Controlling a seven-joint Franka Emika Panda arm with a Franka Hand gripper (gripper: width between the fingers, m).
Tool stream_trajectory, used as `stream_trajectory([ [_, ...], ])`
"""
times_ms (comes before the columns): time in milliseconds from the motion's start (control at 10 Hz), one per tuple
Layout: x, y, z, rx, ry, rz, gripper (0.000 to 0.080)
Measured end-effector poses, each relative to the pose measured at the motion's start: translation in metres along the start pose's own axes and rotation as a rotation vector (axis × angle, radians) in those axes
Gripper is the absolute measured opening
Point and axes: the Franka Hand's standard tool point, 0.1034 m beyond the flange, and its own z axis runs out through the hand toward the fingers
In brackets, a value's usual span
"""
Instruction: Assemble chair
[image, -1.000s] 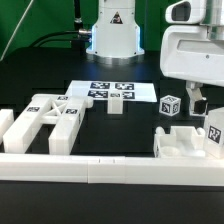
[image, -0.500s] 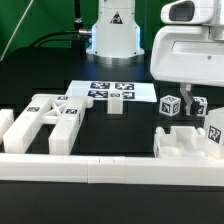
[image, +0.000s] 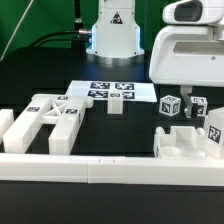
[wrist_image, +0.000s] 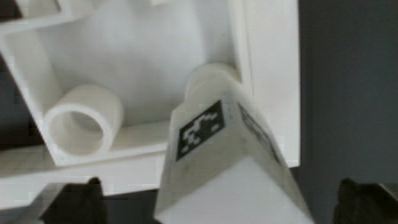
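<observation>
The chair lies in loose white parts. Ladder-like frames lie at the exterior view's left. A small block sits by the marker board. Two small tagged pieces stand at the right, behind the blocky seat part. My gripper hangs over these right-hand parts, its fingers partly in view below the hand. In the wrist view the gripper is open. Its dark fingertips stand on either side of a white tagged piece, apart from it. A walled part with a round peg lies beside it.
A long plain white border bar runs along the front. A white block stands at the far left. The robot base rises at the back centre.
The hand has turned in place, over the small tagged pieces. The parts on the table have not moved.
</observation>
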Motion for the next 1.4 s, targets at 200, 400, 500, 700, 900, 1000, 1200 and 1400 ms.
stream_trajectory([
  [200, 0.0, 0.0, 0.0, 0.0, 0.0, -0.097, 0.0648],
  [400, 0.0003, 0.0016, 0.0001, -0.002, 0.0, -0.277, 0.0648],
  [500, 0.0003, 0.0015, 0.0001, -0.002, 0.0, -0.316, 0.0623],
  [700, 0.0003, 0.0013, 0.0001, -0.001, 0.0, -0.321, 0.0447],
  [900, 0.0003, 0.0013, 0.0001, -0.001, 0.0, -0.293, 0.0286],
  [1000, 0.0003, 0.0013, 0.0001, -0.001, 0.0, -0.29, 0.0286],
  [1200, 0.0002, 0.0009, 0.0001, 0.001, 0.0, -0.157, 0.0286],
  [1400, -0.0011, -0.0028, 0.0001, 0.0, 0.0, 0.014, 0.0286],
])
